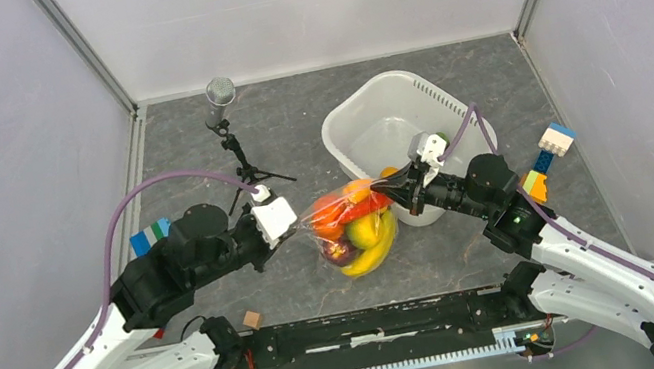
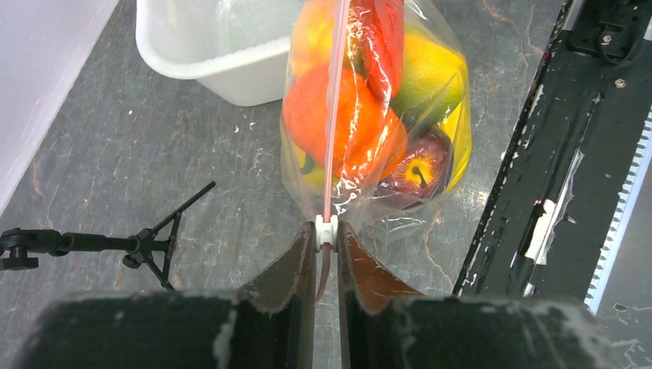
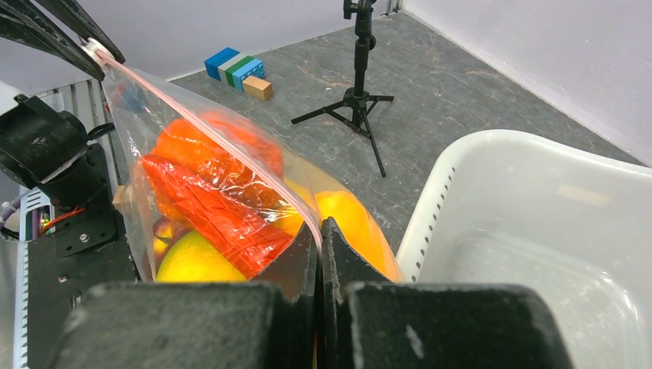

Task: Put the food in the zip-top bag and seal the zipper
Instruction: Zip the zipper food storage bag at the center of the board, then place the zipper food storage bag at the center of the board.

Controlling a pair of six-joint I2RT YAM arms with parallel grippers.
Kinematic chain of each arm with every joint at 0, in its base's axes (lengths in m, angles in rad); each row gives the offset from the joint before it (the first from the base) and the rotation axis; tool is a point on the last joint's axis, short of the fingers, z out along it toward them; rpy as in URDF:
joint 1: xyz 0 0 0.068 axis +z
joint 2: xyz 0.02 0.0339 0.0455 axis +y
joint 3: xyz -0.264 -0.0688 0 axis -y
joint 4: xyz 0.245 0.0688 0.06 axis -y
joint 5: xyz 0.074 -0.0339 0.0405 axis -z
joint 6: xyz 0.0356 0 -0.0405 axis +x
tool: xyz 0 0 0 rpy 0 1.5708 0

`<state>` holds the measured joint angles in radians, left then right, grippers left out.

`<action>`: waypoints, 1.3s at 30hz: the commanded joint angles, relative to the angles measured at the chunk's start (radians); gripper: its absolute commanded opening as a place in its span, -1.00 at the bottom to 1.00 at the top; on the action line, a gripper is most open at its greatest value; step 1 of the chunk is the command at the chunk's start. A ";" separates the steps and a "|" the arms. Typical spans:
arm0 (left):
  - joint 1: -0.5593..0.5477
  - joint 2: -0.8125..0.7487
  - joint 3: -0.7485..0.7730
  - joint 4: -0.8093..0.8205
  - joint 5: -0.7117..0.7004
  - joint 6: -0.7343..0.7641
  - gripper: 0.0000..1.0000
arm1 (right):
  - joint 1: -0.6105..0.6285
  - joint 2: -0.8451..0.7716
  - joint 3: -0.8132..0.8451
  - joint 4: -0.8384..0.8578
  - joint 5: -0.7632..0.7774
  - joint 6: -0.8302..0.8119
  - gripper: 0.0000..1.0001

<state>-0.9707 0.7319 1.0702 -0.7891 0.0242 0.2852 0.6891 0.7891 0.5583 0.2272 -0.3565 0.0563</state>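
Note:
The clear zip-top bag [image 1: 356, 230] hangs off the table, stretched between both grippers. It holds the food [image 2: 319, 115]: orange, red, yellow and dark maroon pieces. My left gripper [image 2: 327, 234] is shut on the white slider at the left end of the pink zipper [image 2: 333, 115]. In the top view this gripper [image 1: 294, 223] sits at the bag's left corner. My right gripper [image 3: 319, 231] is shut on the bag's mouth edge at the other end of the zipper [image 3: 215, 134], next to the tub; from above it [image 1: 392, 191] is at the bag's right corner.
A white tub [image 1: 383, 124] stands right behind the right gripper. A small microphone tripod [image 1: 236, 150] stands at the back left. Block stacks lie at the left [image 1: 150, 238] and right [image 1: 546, 156]. A small brown cube [image 1: 251, 319] lies by the base rail [image 1: 358, 326].

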 commanded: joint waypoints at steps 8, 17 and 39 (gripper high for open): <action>0.001 -0.047 -0.009 -0.059 -0.079 -0.028 -0.80 | -0.011 0.003 0.016 0.053 0.042 0.010 -1.00; 0.001 -0.017 0.007 -0.038 -0.050 -0.024 -0.57 | -0.011 0.013 0.018 0.068 0.017 0.022 -1.00; 0.003 -0.131 0.027 0.116 -0.531 -0.376 1.00 | -0.011 0.324 0.317 0.161 -0.119 0.087 -1.00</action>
<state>-0.9707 0.6071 1.0637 -0.7418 -0.3084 0.0536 0.6807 1.0275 0.7204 0.2764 -0.4385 0.0986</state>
